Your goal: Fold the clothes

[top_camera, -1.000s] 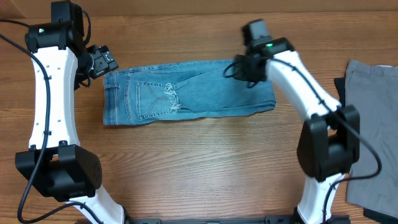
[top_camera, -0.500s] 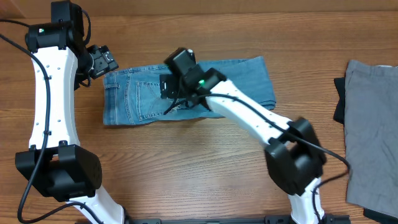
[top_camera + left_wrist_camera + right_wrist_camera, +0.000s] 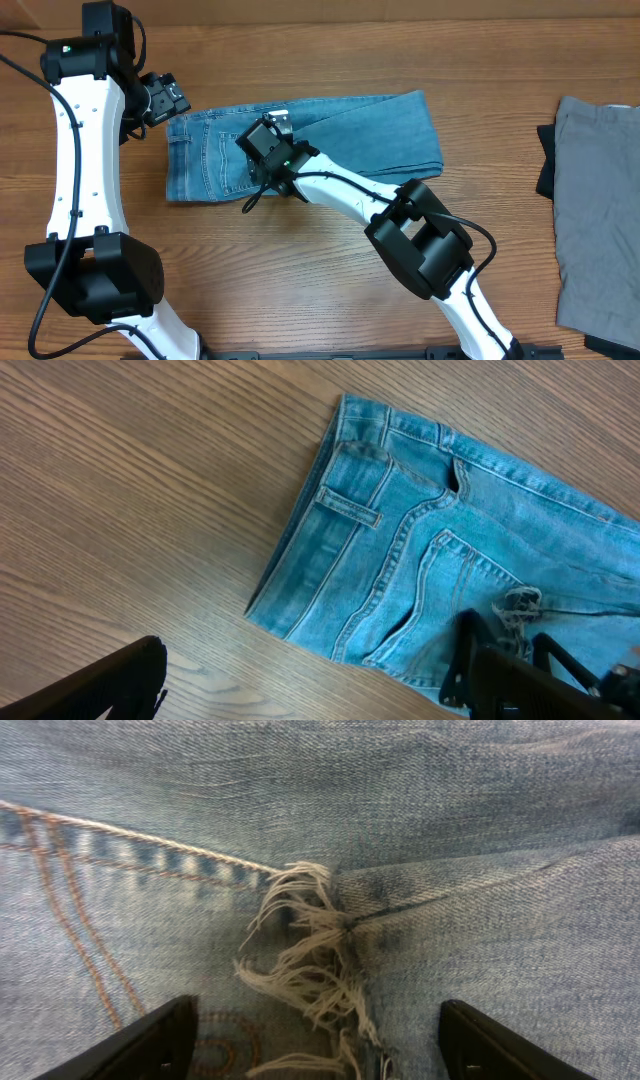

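The jeans (image 3: 390, 140) are being supported by the bench (image 3: 300, 280), folded lengthwise with the waist to the left. The right gripper (image 3: 318, 1035) is being held spread open over the frayed hem (image 3: 310, 970), grasping nothing. The left gripper (image 3: 165, 100) is being held released beside the waistband corner.

Jeans (image 3: 370, 140), folded twice, lying flat.
I see light blue denim, waist to my left, legs doubled back so the frayed whitish hem (image 3: 310, 955) rests on the seat beside a back pocket (image 3: 450, 600).
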`<state>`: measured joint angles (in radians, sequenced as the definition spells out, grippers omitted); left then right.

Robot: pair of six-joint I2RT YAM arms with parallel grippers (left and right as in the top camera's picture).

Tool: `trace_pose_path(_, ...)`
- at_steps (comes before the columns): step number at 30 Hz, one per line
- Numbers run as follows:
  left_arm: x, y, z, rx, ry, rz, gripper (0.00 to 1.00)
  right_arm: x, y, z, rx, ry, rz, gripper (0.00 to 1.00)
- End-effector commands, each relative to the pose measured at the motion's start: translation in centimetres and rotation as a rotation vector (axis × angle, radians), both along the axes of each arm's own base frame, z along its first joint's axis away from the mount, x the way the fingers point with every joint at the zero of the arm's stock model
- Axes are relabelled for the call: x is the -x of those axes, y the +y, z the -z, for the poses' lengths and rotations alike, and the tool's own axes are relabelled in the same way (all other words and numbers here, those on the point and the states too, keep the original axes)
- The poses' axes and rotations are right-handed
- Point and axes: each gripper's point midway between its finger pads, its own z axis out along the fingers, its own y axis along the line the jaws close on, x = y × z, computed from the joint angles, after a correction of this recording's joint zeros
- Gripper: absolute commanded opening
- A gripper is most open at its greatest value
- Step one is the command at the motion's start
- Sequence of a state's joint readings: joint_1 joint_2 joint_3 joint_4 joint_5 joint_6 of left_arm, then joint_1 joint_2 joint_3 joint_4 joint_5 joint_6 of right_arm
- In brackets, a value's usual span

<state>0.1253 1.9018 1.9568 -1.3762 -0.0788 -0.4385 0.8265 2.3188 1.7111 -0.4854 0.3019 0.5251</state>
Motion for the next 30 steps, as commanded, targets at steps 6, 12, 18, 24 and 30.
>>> trace_pose_path(6, 0.0, 0.2, 0.1, 0.0, 0.002, -0.001, 1.0, -0.7, -2.8, 1.3, 0.204, -0.048, 0.022, 0.79)
trace_pose_path(12, 0.0, 0.2, 0.1, 0.0, 0.002, 0.0, 1.0, -1.9, -2.3, -1.8, 0.223, -0.091, 0.019, 0.79)
trace_pose_path(18, 0.0, 0.2, 0.1, 0.0, 0.002, -0.001, 1.0, -1.8, -2.1, -1.0, 0.216, -0.078, 0.016, 0.78)
trace_pose_path(24, 0.0, 0.2, 0.1, 0.0, 0.002, -0.001, 1.0, -1.4, -0.8, -0.5, 0.154, -0.046, -0.016, 0.73)
trace_pose_path(30, 0.0, 0.2, 0.1, 0.0, 0.002, -0.001, 1.0, -1.9, -1.3, 0.5, 0.142, -0.066, 0.0, 0.73)
